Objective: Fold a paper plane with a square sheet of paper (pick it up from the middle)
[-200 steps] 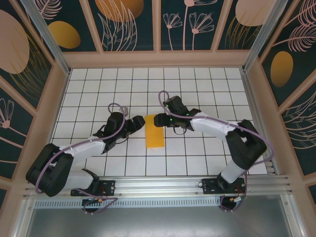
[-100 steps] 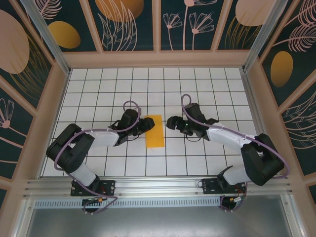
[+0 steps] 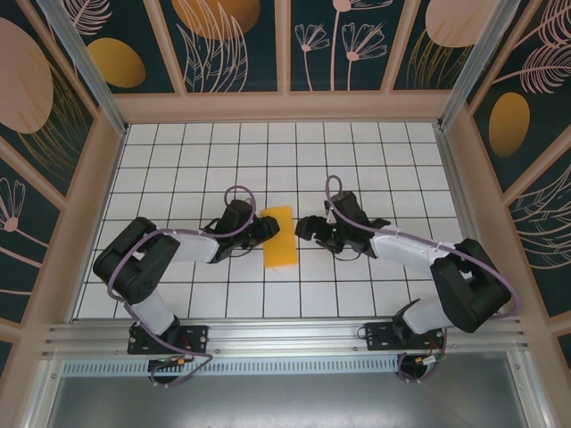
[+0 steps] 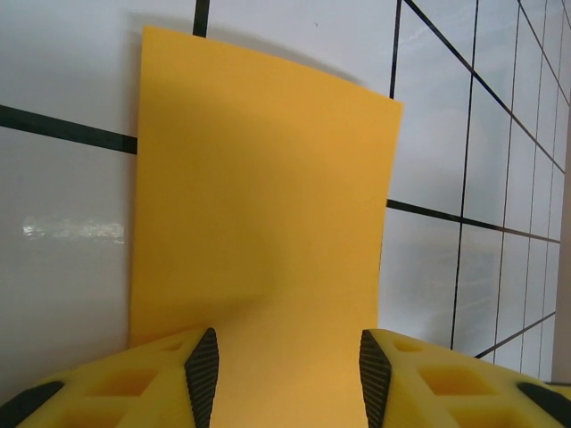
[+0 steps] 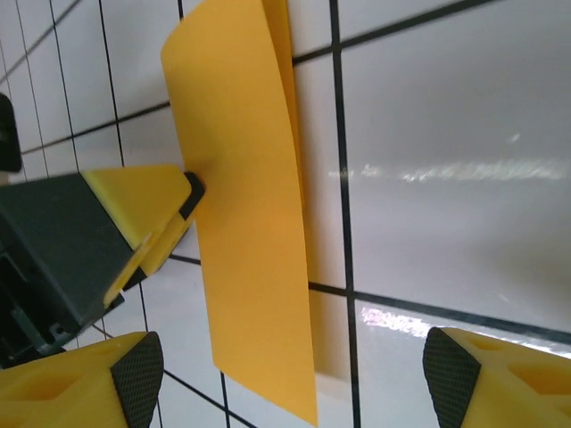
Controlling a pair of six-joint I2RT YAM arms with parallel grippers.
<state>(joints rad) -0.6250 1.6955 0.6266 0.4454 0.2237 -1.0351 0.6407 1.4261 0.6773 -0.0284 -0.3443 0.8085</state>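
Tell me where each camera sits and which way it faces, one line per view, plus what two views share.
Top external: fixed above and behind the bases, looking down on the table; both arms, left claw and right claw flanking the paper sheet.
Left wrist: low over the table, facing the paper sheet; its own yellow fingers frame the bottom.
Right wrist: low, facing the paper sheet's other side and the left claw; own fingers at the bottom corners.
Shared: both wrist views see the paper sheet.

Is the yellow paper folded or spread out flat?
Folded in half: in the right wrist view the square sheet of paper shows two layers, the top one bowing upward.
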